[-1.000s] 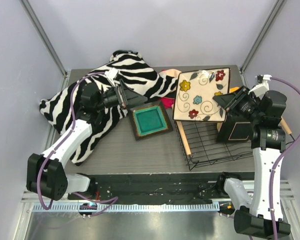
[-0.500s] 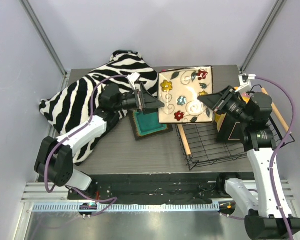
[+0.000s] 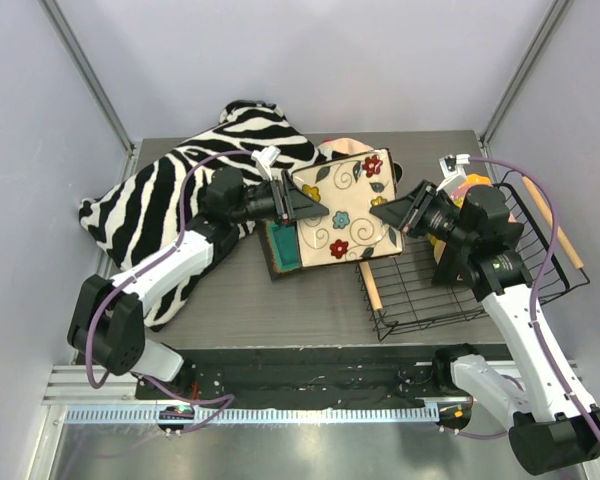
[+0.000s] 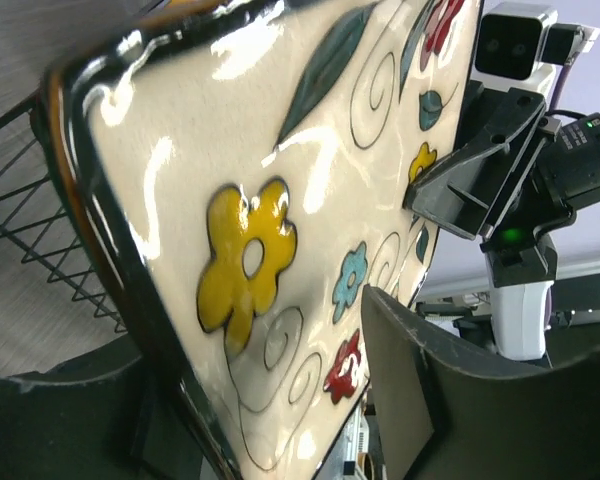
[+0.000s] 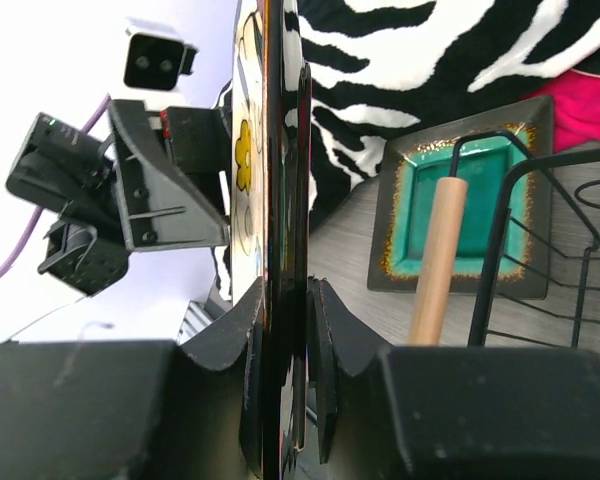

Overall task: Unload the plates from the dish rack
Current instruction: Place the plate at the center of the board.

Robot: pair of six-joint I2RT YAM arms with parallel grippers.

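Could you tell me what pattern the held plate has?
Plate: cream, coloured flowers, swirls; left wrist view.

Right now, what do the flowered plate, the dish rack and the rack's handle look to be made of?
The flowered plate looks like glazed ceramic: a glossy cream face with sharp glare and painted flowers. The dish rack looks like thin metal wire, apparently black-coated and fairly matte. Its handle looks like pale, seemingly unvarnished wood: a plain round rod.
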